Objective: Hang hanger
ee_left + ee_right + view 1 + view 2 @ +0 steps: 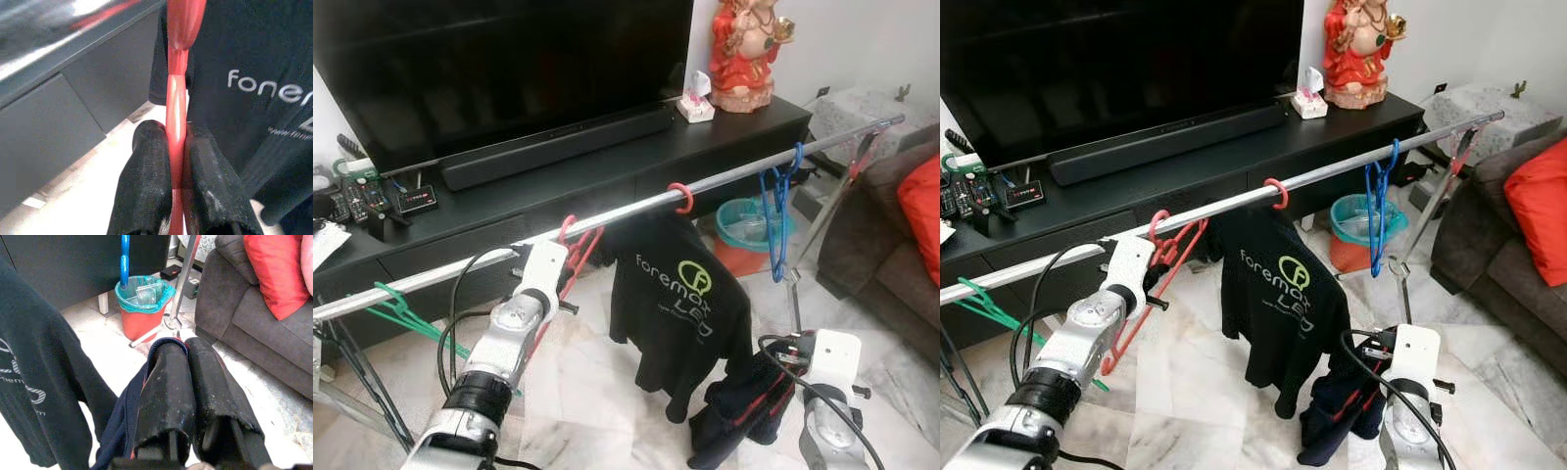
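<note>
Red hanger (pixel 1160 257): its hook sat over the silver rail (pixel 1234 204), its body hanging down toward the marble floor (pixel 1205 411).
Left gripper (pixel 177 161): raised to the rail, its two black fingers (pixel 144 186) pinched narrow on the red hanger's thin bar.
Right gripper (pixel 188 382): low by the floor, fingers pressed together with dark navy cloth (pixel 122 426) caught between them.
Black T-shirt (pixel 1278 294): hung on a second red hook (pixel 1277 193) just beside the held hanger, its sleeve close enough to crowd that side.
Blue hanger (pixel 1378 206): farther along the rail, toward the robot's right, well apart.
Green hanger (pixel 406 318): on the rail's far left end, beyond the left arm.
Behind the rail: a black TV counter (pixel 558 186) carrying a soundbar (pixel 558 145), a television (pixel 499 69) and a red figurine (pixel 744 49).
To the right: a red bin with teal liner (pixel 142 303), a grey sofa (pixel 254 328), a red cushion (pixel 276 269).
</note>
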`<state>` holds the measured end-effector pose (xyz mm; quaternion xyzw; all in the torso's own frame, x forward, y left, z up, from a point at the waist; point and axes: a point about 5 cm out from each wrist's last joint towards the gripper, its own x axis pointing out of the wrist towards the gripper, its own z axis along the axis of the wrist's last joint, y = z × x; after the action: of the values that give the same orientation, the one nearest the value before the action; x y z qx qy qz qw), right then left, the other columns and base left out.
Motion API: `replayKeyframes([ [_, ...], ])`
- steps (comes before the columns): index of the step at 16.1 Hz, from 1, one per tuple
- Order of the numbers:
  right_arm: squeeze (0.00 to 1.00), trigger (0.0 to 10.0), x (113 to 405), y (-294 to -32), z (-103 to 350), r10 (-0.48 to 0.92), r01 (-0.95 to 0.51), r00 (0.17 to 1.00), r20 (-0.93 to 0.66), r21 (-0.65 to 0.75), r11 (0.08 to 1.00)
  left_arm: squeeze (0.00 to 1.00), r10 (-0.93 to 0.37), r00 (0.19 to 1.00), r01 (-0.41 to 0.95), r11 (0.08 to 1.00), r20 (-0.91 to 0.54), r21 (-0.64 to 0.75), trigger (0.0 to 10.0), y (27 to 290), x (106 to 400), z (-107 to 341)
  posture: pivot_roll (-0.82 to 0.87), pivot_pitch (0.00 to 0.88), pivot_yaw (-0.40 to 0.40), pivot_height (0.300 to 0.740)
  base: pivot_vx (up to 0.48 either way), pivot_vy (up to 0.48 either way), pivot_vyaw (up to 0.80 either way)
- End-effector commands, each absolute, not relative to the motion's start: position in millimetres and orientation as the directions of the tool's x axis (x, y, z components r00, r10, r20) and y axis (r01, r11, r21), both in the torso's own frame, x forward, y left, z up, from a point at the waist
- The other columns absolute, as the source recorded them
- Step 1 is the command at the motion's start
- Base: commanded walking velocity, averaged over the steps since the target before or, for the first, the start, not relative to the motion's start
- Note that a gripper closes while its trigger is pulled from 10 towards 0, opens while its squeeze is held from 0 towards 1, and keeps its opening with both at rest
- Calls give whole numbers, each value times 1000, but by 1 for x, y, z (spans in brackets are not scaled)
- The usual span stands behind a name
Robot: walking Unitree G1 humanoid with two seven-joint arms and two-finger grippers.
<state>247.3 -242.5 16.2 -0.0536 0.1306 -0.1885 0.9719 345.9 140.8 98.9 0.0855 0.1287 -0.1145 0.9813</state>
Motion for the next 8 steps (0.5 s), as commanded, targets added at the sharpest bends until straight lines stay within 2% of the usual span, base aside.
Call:
replayKeyframes([
  [1, 0, 10000, 251, -242, 24, -378, 354, 905, -194, -146, 924, 0, -188, 944, 224, 969, -272, 107, 0, 143, 344, 101, -181, 0, 16, 732, 0, 0, 0],
  [4, 0, 10000, 252, -240, 25, -373, 350, 907, -195, -143, 926, 0, -141, 956, 159, 986, -259, 47, 0, 145, 334, 111, -176, 0, 15, 732, 0, 0, 0],
  [5, 0, 10000, 252, -240, 25, -373, 349, 907, -195, -144, 926, 0, -137, 958, 155, 987, -254, 49, 1373, 146, 332, 114, -176, 0, 15, 732, 0, 0, 0],
  [6, 0, 10000, 252, -241, 25, -373, 349, 907, -196, -144, 926, 0, -139, 958, 157, 986, -250, 56, 6902, 148, 328, 118, -175, 0, 15, 732, 0, 0, 0],
  [7, 0, 10000, 252, -241, 24, -372, 349, 907, -196, -145, 926, 0, -135, 957, 157, 985, -255, 66, 10000, 150, 325, 119, -173, 0, 14, 732, 0, 0, 0],
  [8, 0, 10000, 252, -241, 24, -371, 348, 908, -196, -145, 926, 0, -125, 958, 150, 986, -259, 77, 10000, 155, 322, 120, -171, 0, 13, 732, 0, 0, 0],
])
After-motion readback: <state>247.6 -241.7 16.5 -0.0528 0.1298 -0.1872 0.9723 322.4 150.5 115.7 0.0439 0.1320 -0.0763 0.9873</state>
